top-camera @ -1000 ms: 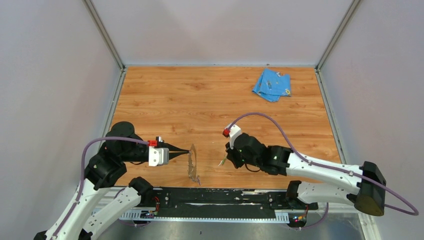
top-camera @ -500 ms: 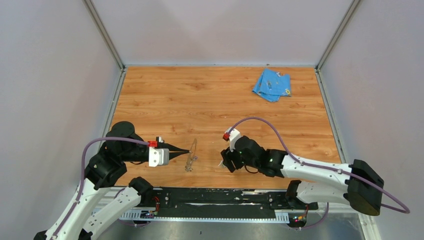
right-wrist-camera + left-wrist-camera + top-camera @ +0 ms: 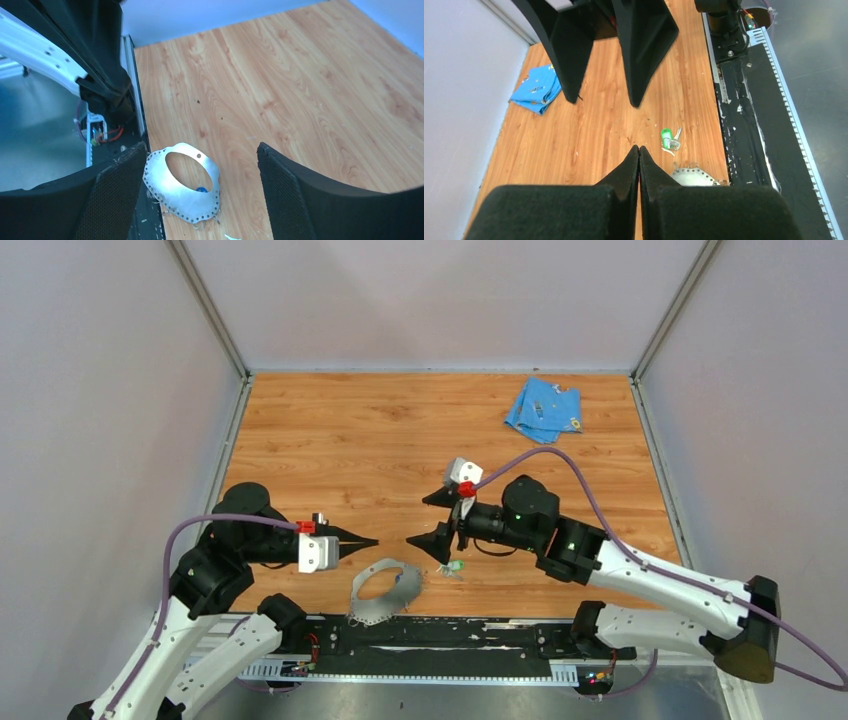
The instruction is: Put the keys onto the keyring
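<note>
Left hand (image 3: 368,541) is pressed shut with nothing in it, its tip near the keyring (image 3: 408,588). Right hand (image 3: 430,521) is spread wide and also empty. The keyring lies flat on the desk (image 3: 350,440) right at the near edge. The green key (image 3: 455,566) sits on the desk just beside it, under the right hand. A speck of blue inside the loop looks like the blue key (image 3: 201,189). The light-blue cloth (image 3: 543,410) is way off in the far right corner.

My left gripper (image 3: 639,154) is pinched together, holding nothing; the green key (image 3: 666,138) lies just right of my tips, the keyring (image 3: 694,176) nearer.
</note>
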`<state>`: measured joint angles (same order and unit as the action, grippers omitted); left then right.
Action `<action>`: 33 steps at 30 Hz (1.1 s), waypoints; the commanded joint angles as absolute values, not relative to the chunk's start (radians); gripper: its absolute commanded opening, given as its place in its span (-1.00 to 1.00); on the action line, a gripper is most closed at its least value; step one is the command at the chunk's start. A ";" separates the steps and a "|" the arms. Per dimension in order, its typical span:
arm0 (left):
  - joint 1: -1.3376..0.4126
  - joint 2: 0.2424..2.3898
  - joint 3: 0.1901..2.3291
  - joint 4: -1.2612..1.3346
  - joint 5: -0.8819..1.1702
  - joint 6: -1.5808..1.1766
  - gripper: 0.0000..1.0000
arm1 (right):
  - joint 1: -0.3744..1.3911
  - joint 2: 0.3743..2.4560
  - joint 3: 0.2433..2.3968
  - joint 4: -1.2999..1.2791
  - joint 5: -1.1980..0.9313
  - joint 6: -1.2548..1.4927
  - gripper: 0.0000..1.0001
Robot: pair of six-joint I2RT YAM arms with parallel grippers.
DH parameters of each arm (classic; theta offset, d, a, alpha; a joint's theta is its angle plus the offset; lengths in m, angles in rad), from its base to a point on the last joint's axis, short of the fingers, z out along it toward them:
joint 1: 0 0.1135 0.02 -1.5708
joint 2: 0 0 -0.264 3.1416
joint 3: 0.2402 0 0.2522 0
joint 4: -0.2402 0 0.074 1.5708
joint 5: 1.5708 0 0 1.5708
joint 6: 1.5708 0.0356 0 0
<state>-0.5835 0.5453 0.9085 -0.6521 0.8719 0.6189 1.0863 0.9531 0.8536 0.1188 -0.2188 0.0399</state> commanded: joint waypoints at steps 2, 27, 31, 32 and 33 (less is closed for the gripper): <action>-0.576 0.543 0.897 -0.702 0.763 0.661 -1.00 | 1.077 1.092 0.793 0.115 -0.216 0.005 0.74; -0.471 0.548 0.882 -0.723 0.132 0.652 0.49 | 1.073 2.032 1.196 -0.192 -0.117 -0.068 -0.50; -0.469 0.607 0.947 -0.725 0.115 0.608 0.69 | 1.062 2.014 1.189 -0.205 0.101 -0.067 -0.14; -0.467 0.629 0.966 -0.725 0.106 0.587 0.77 | 1.062 1.992 1.173 -0.189 0.098 -0.070 -0.04; -0.461 0.654 0.988 -0.725 0.101 0.560 0.82 | 1.062 1.945 1.147 -0.162 0.071 -0.073 0.03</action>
